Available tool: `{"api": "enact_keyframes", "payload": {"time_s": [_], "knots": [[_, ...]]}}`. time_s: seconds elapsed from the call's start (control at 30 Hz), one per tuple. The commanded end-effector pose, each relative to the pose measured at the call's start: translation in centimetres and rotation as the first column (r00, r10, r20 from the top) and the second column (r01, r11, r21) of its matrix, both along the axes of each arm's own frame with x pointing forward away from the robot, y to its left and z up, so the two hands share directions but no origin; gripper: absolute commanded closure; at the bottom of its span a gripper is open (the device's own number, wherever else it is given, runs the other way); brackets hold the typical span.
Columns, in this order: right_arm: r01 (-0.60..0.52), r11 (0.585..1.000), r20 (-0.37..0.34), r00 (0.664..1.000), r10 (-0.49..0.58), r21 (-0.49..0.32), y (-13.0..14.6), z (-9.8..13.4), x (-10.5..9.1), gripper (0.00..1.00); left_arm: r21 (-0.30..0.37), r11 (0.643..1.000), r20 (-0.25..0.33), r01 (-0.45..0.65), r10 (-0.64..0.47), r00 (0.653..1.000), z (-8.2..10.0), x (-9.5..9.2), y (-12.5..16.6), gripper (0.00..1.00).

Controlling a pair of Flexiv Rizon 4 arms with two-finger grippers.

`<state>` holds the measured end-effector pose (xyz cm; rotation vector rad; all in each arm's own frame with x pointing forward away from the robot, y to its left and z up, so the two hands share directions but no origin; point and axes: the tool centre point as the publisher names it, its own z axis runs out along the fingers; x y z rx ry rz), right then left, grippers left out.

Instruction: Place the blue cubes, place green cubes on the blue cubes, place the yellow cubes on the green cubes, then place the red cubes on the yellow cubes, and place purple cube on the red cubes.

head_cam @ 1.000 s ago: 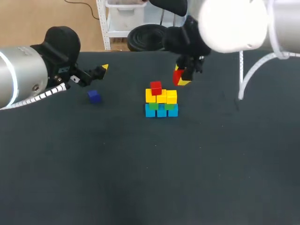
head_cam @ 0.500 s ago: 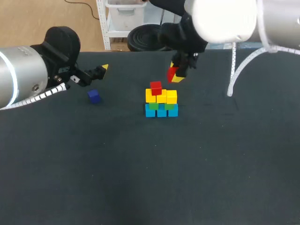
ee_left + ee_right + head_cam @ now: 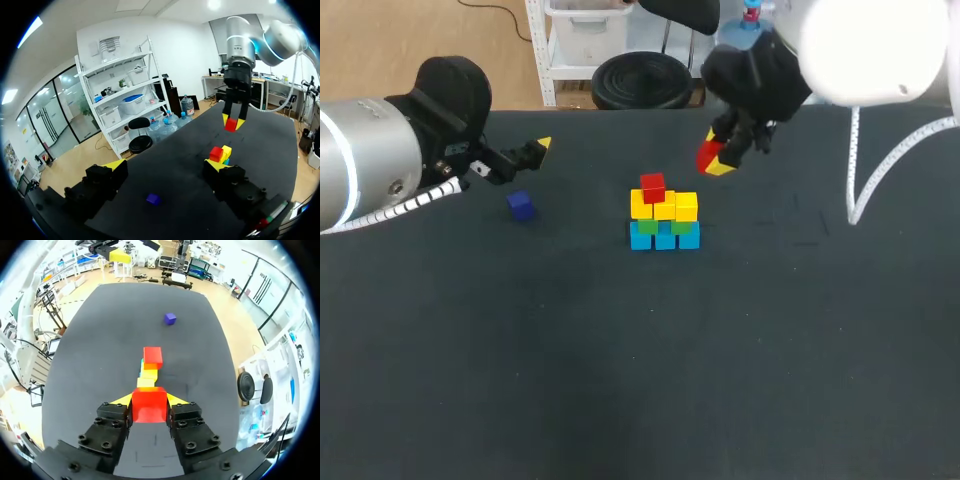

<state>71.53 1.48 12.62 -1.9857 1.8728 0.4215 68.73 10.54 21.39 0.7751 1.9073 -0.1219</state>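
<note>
Right, the black table (image 3: 620,380) spreads under both my arms. My right arm (image 3: 860,50) comes in high, and my right gripper (image 3: 149,401) is clamped on a red cube (image 3: 149,405), up in the air beyond the stack (image 3: 664,222). My left gripper (image 3: 165,167) hangs wide open, nothing in it. The stack has blue cubes at the bottom, then green (two, I think), then yellow, with a second red cube (image 3: 652,187) on its left end. The purple cube (image 3: 521,205) sits alone near my left gripper.
</note>
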Motion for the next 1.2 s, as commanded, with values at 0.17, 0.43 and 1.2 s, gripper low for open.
{"api": "enact_keyframes", "payload": {"time_s": [0.17,0.43,1.2], "knots": [[0.008,1.000,0.013,1.000,-0.008,0.000,-0.1,-0.1,-0.3,1.00,-0.001,1.000,0.005,-0.004,0.004,1.000,-0.1,0.1,-0.1,0.00],[0.008,1.000,0.013,1.000,-0.008,0.000,-0.1,-0.1,-0.3,1.00,-0.001,1.000,0.005,-0.004,0.004,1.000,-0.1,0.1,-0.1,0.00],[0.114,0.916,-0.165,0.968,-0.190,-0.384,2.1,-0.4,0.1,1.00,-0.001,1.000,0.005,-0.004,0.004,1.000,-0.1,0.1,-0.1,0.00]]}}
